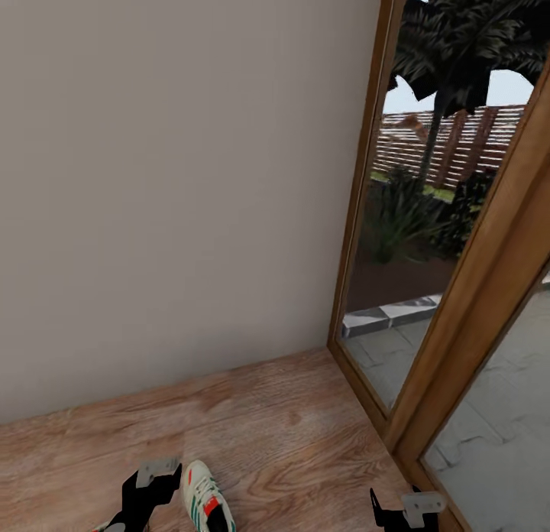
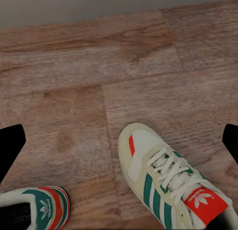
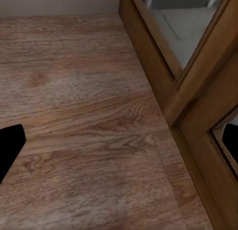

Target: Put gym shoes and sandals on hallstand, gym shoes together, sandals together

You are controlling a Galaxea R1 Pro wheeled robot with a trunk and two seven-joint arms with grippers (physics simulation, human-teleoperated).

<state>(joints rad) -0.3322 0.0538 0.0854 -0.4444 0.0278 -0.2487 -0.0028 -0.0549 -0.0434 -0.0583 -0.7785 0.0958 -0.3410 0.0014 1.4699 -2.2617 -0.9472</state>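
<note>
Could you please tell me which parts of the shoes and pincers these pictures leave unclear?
- First gym shoe: heel cut off by the head view's lower edge, also in the left wrist view.
- Second gym shoe: just one end showing at the left wrist view's edge.
- Left pincer and right pincer: only dark fingertips at each wrist view's sides, so the jaw gap cannot be judged.

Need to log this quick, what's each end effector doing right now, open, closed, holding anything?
Left end effector: open, empty, above a gym shoe.
Right end effector: open, empty, over the corridor floor.
</note>
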